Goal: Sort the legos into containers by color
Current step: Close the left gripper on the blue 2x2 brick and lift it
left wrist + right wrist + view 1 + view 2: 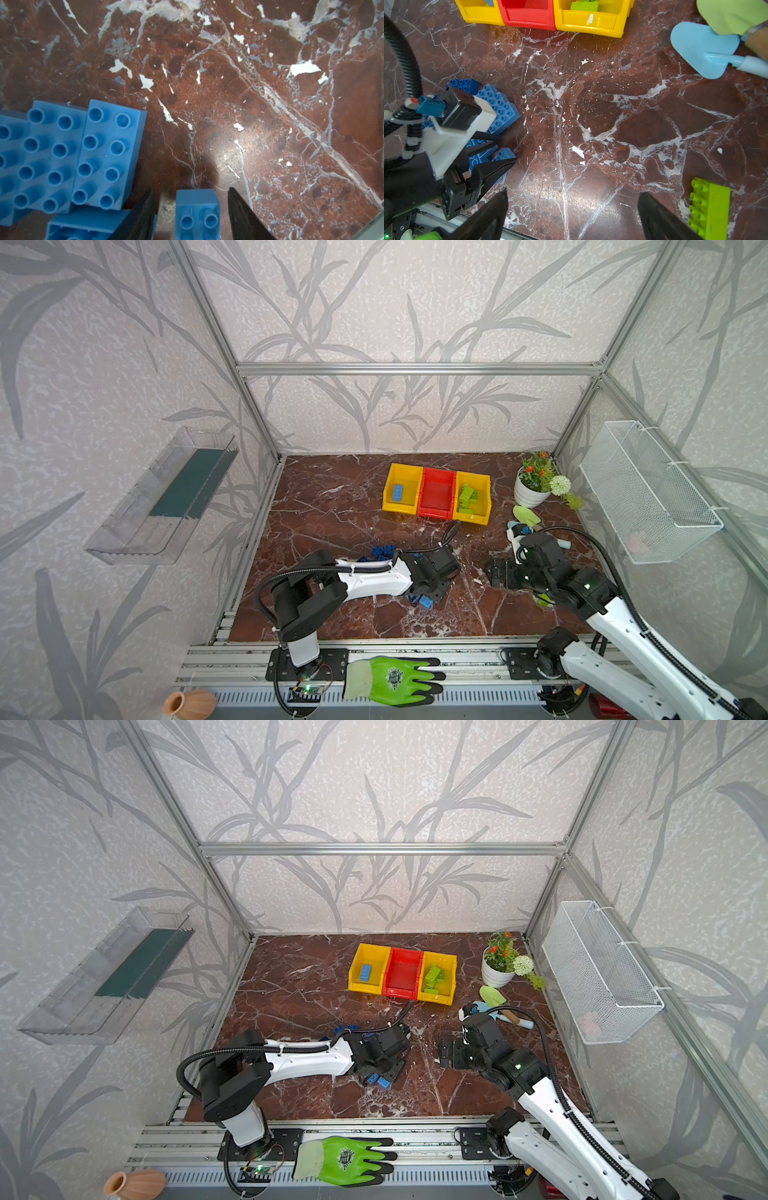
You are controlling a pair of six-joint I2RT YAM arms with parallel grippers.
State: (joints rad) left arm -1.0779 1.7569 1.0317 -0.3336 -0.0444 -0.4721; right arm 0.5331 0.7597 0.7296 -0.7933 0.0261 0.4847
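Observation:
My left gripper point(191, 190) is low over a pile of light blue legos point(108, 153) and is open. One light blue brick point(197, 216) stands between its fingers with a gap on each side. Dark blue legos point(382, 551) lie just behind the arm. My right gripper point(573, 192) hangs open over bare marble, with a lime green brick point(709, 209) beside it. At the back, the left yellow container point(399, 509) holds one light blue brick point(397, 492). The red container point(434, 512) looks empty. The right yellow container point(473, 517) holds green legos point(467, 495).
A white flower pot point(532, 489) and two toy shovels, green point(525, 515) and blue point(704, 52), lie at the back right. A wire basket point(648, 489) hangs on the right wall and a clear tray point(166, 497) on the left. A green glove point(395, 680) rests on the front rail.

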